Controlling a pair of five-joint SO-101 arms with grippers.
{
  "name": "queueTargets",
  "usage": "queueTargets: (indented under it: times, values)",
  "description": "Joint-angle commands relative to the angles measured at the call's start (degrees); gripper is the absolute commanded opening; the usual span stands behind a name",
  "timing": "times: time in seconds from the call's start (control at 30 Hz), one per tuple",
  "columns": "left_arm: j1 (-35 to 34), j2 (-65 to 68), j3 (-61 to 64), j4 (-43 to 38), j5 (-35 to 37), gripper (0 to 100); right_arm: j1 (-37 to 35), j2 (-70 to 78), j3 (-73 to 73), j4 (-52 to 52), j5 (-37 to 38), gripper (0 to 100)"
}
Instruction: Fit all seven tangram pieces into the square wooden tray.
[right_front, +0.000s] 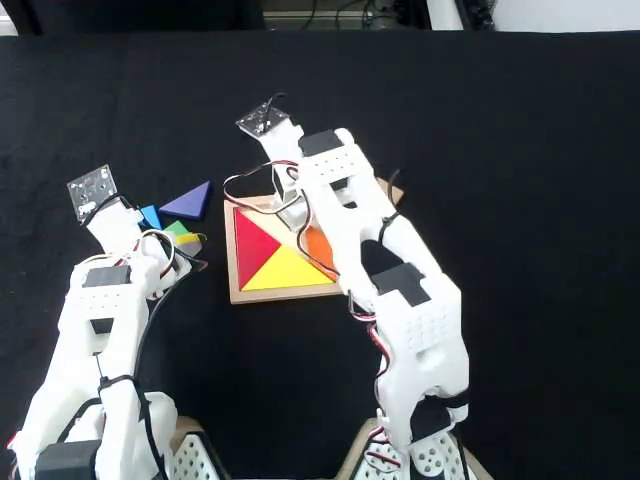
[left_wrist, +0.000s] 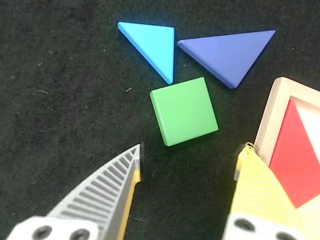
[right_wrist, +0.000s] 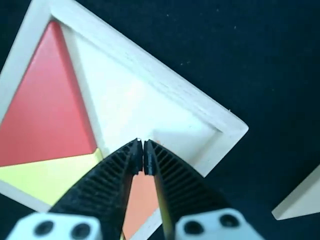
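3 pieces seated, green square waiting ahead of the left claw

3 pieces lie in the square wooden tray: a red triangle, a yellow triangle and an orange piece partly under the right arm; much of the tray floor is bare wood; 3 more lie loose on the black table just off the tray's left rim: a green square, a light blue triangle and a dark blue triangle, bunched close together.

the left gripper is released, jaws spread wide, holding nothing; the green square sits straight ahead of it, just past the fingertips and roughly centred on the gap; a square has no long axis, but its sides are turned a little off the line of the jaws, so a small wrist twist would likely let them meet 2 flat faces, not corners; the 2 triangles lie beyond the square, clear of a straight approach; the tray rim is just beside 1 finger and could catch it; the right gripper is clenched on nothing, tips together above the bare tray floor; the left arm is plainly nearer the square, so the pick looks like its job.
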Motion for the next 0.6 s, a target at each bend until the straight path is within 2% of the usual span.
queueTargets:
  times: [0.0, 0.27, 0.43, 0.57]
  values:
    - [0.7, -1.0, -0.2, -0.7, 0.0, 31, 1.0, -0.4, -2.9, -1.1, 0.4, 1.1]
    - [0.7, -1.0, -0.2, -0.7, 0.0, 31, 2.2, -1.9, -4.1, 0.2, 0.4, 1.1]
    - [0.7, -1.0, -0.2, -0.8, 0.0, 31, 4.9, -16.0, -12.7, 12.8, 0.2, 1.1]
    - [0.7, -1.0, -0.2, -0.8, 0.0, 31, 9.6, -26.9, -10.8, 15.6, 0.1, 1.1]
